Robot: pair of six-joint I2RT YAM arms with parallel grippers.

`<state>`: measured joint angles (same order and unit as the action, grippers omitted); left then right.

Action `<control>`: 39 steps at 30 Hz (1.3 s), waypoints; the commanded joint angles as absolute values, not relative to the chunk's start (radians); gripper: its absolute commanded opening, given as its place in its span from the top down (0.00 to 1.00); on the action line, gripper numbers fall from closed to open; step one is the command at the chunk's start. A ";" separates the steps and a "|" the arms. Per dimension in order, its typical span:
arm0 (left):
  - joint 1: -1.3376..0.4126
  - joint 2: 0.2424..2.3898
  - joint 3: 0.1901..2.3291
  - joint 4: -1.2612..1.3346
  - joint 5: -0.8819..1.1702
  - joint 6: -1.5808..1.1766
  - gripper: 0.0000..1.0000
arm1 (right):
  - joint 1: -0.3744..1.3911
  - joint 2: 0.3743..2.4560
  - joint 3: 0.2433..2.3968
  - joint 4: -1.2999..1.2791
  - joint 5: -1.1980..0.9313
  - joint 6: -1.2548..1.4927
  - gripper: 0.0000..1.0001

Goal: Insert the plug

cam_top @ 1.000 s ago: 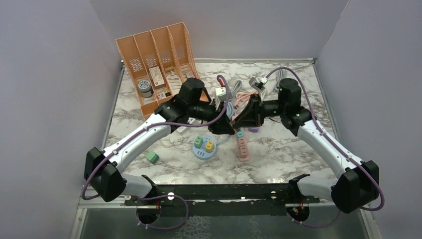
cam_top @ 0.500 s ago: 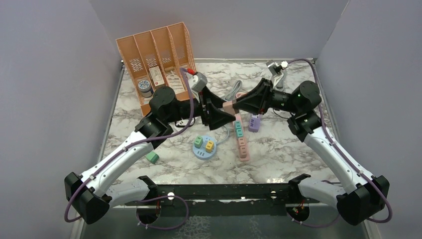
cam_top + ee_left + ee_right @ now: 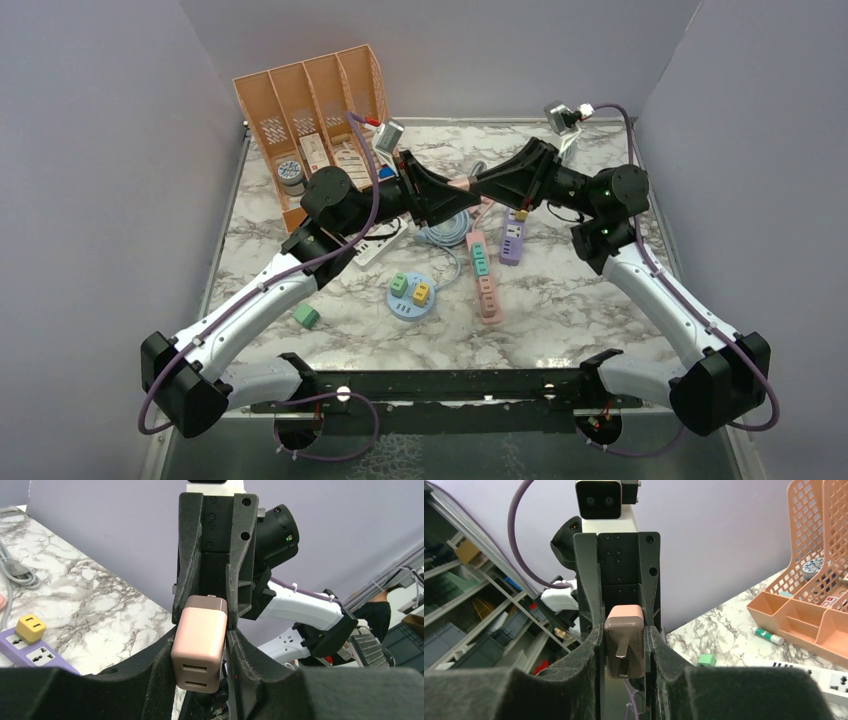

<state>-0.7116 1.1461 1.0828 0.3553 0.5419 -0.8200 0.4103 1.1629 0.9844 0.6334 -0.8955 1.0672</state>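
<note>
Both my jaws are on the pink charger plug [image 3: 463, 184], mid-air. I read it as a re-grip.
From above: my left gripper [image 3: 452, 190] and right gripper [image 3: 480, 185] meet tip to tip, with the pink power strip [image 3: 487, 285] below and open air around. Left wrist: my fingers clasp its USB end. Right wrist: clenched on it, prongs bare and facing me.

Left tool [image 3: 452, 192] and right tool [image 3: 481, 186] meet tip-to-tip, both clamped.
</note>
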 commanded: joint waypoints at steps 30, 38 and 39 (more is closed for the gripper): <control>-0.660 1.216 1.207 -0.525 0.305 0.038 1.00 | 0.406 0.915 0.956 -0.051 -0.322 0.674 0.29; -0.557 1.384 1.219 -0.670 0.205 0.096 1.00 | 0.406 0.818 0.905 -0.296 -0.063 0.667 0.33; -0.548 1.407 1.222 -0.675 0.191 0.109 1.00 | 0.406 0.811 0.897 -0.322 -0.037 0.666 0.33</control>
